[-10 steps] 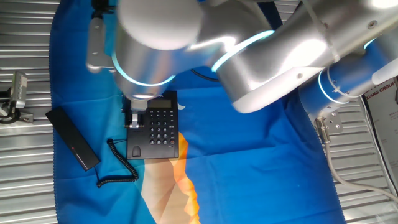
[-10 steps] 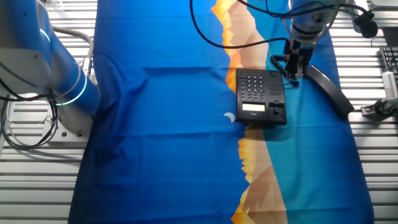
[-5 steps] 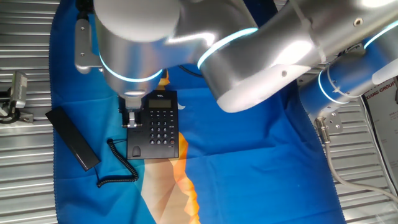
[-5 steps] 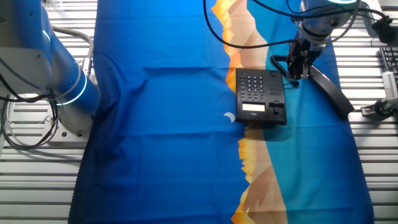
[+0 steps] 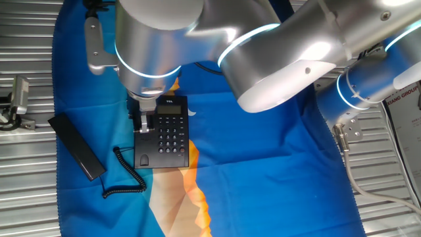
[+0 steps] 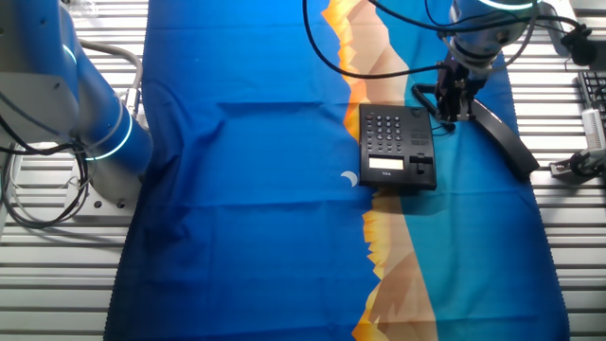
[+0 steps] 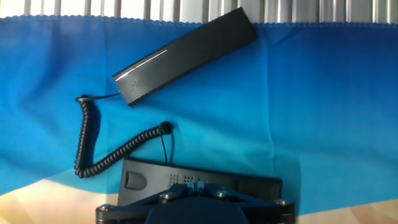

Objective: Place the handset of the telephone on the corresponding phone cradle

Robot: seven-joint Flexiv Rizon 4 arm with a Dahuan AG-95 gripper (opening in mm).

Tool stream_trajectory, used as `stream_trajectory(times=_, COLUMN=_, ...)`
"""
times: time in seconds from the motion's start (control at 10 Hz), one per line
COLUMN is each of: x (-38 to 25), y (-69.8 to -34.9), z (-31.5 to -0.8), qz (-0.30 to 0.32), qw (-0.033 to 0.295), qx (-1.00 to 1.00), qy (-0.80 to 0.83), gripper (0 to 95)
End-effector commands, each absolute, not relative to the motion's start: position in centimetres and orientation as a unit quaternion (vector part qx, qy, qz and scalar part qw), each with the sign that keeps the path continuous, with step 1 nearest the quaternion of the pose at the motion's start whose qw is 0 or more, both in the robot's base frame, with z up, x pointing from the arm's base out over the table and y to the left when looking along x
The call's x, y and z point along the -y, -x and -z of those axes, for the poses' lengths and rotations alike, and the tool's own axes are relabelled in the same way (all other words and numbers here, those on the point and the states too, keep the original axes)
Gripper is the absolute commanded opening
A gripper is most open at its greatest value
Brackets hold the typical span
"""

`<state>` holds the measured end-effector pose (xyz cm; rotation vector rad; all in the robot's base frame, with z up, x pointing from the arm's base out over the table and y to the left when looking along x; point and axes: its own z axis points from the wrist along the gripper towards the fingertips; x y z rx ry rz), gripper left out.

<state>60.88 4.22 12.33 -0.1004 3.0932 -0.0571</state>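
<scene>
The handset [image 5: 77, 147], a slim black bar, lies on the blue cloth left of the telephone [image 5: 168, 131], apart from it, joined by a coiled cord [image 5: 128, 176]. The phone cradle [image 5: 144, 158] is the strip along the phone's left edge and bears nothing. My gripper [image 5: 141, 125] hangs over that strip, shut and empty. In the other fixed view the gripper [image 6: 447, 112] is between the telephone [image 6: 396, 147] and the handset [image 6: 500, 135]. In the hand view the gripper [image 7: 194, 184] is above the cradle [image 7: 142, 179], with the handset [image 7: 185, 55] further off and the cord [image 7: 106, 155] to the left.
The blue cloth [image 5: 263, 171] with an orange pattern covers the slatted metal table. A small metal fixture [image 5: 18, 99] stands off the cloth at the left. The arm's base [image 6: 85, 123] stands at the right side. Cables [image 6: 331, 47] hang above the cloth.
The arm's wrist has swung slightly left and back right. The gripper stays over the phone's left edge. Handset and telephone have not moved.
</scene>
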Motion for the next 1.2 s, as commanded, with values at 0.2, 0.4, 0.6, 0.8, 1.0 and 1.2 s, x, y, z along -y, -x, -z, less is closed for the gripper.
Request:
stream_trajectory(times=0.2, x=-4.31, y=-61.0, z=-12.39, qz=0.011, qw=0.016, qx=-0.999, qy=0.046, gripper=0.0)
stream_trajectory(times=0.4, x=-4.31, y=-61.0, z=-12.39, qz=0.017, qw=0.012, qx=-0.998, qy=0.053, gripper=0.0)
stream_trajectory(times=0.6, x=-4.31, y=-61.0, z=-12.39, qz=0.031, qw=0.01, qx=-0.997, qy=0.072, gripper=0.0)
stream_trajectory(times=0.8, x=-4.31, y=-61.0, z=-12.39, qz=0.043, qw=0.009, qx=-0.996, qy=0.083, gripper=0.0)
stream_trajectory(times=1.0, x=-4.31, y=-61.0, z=-12.39, qz=0.033, qw=0.026, qx=-0.997, qy=0.059, gripper=0.0)
stream_trajectory(times=1.2, x=-4.31, y=-61.0, z=-12.39, qz=0.0, qw=0.046, qx=-0.999, qy=0.02, gripper=0.0)
